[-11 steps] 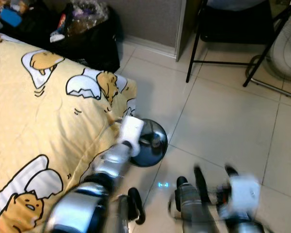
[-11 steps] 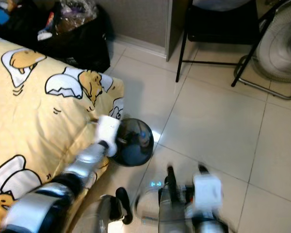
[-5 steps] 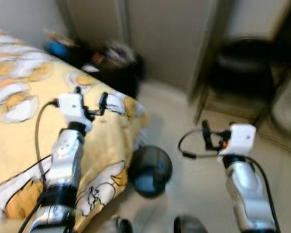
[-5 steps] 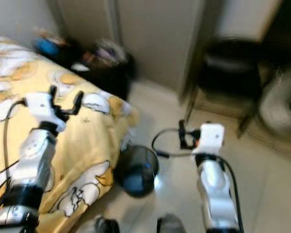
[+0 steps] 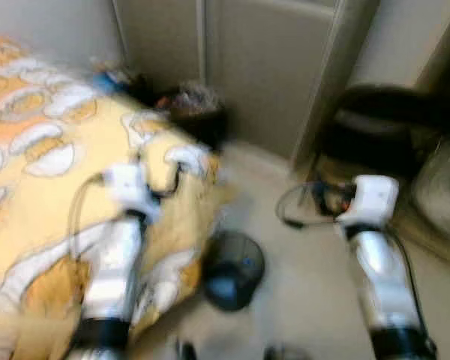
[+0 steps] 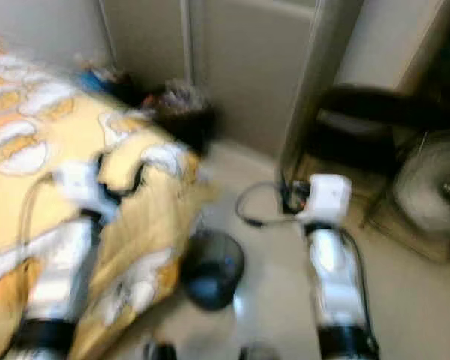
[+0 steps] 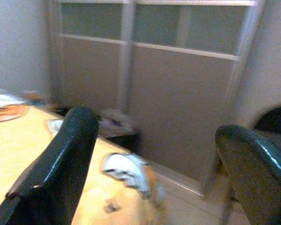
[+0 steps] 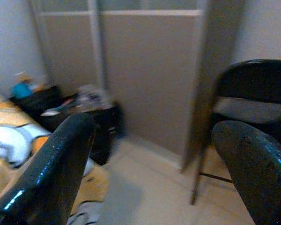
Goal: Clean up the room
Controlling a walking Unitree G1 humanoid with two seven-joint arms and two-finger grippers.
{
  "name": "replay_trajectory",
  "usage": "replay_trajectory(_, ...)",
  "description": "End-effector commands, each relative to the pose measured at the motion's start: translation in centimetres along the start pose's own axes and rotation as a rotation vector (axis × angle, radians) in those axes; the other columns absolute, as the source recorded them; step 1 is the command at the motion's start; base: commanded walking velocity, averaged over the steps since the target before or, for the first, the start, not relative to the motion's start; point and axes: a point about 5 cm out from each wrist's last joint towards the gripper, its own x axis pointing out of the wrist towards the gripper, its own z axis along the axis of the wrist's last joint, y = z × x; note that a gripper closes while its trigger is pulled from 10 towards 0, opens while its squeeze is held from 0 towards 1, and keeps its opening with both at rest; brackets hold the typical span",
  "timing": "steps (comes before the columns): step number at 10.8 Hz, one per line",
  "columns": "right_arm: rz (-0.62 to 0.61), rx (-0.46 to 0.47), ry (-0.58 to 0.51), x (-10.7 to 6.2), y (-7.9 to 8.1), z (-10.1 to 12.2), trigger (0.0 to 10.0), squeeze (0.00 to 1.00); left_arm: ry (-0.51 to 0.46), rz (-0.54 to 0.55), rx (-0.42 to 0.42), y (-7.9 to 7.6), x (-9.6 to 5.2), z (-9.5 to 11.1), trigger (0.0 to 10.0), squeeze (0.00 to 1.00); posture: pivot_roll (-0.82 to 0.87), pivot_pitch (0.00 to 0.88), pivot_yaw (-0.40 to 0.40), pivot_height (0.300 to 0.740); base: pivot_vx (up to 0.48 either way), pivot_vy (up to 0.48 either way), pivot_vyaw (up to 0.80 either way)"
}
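Observation:
Both arms are held out in front of me. My left gripper (image 5: 161, 176) is open with nothing between its fingers, above the corner of the bed's yellow cartoon blanket (image 5: 45, 150). My right gripper (image 5: 322, 196) is open and empty too, over the tiled floor and facing a black folding chair (image 8: 257, 89). A dark round shiny object (image 5: 232, 270) lies on the floor beside the bed's corner, below and between the two arms. The head views are blurred.
A black bag stuffed with clutter (image 5: 191, 112) stands against the grey panelled wall (image 7: 178, 93) beyond the bed. The folding chair (image 5: 390, 120) and a floor fan (image 6: 427, 187) are at the right. Pale tiled floor (image 5: 300, 300) lies between the bed and the chair.
Both arms have risen from low near the floor to stretched out forward. The whole picture has swung up from the floor toward the wall, so the camera moved.

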Motion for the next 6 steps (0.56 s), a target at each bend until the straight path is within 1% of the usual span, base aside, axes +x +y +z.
replay_trajectory(1,0.018,0.024,-0.021,0.2,0.6,0.1,10.0,0.00,0.053,0.019,0.012,0.4,-0.4,-0.8,10.0,0.00,-0.08,0.000,0.027,0.728,0.000,0.000,0.59)
replay_trajectory(2,0.000,0.026,-0.028,0.2,0.4,0.1,10.0,0.00,0.063,0.008,-0.006,0.2,-0.6,-0.9,10.0,0.00,-0.09,0.000,0.030,0.728,0.000,0.000,0.56)
replay_trajectory(3,-0.015,0.011,-0.030,-0.1,-0.3,0.0,10.0,0.00,0.077,-0.007,-0.045,-0.5,-0.8,-0.9,10.0,0.00,-0.10,0.000,0.032,0.728,0.000,0.424,0.54)
replay_trajectory(4,-0.030,0.009,-0.021,-0.4,-1.2,-0.2,10.0,0.00,0.084,-0.024,-0.056,-1.3,-1.0,-0.8,10.0,0.00,-0.10,0.000,0.027,0.728,-0.255,0.409,0.52)
replay_trajectory(5,-0.025,0.010,-0.018,-0.5,-1.2,-0.4,10.0,0.00,0.087,-0.019,-0.053,-1.3,-1.0,-0.9,10.0,0.00,-0.10,0.000,0.026,0.728,-0.311,0.368,0.51)
replay_trajectory(6,-0.019,0.017,-0.016,-0.5,-0.8,-0.6,10.0,0.00,0.087,-0.019,-0.048,-1.4,-0.9,-0.9,10.0,0.00,-0.09,0.000,0.027,0.728,0.000,0.000,0.50)
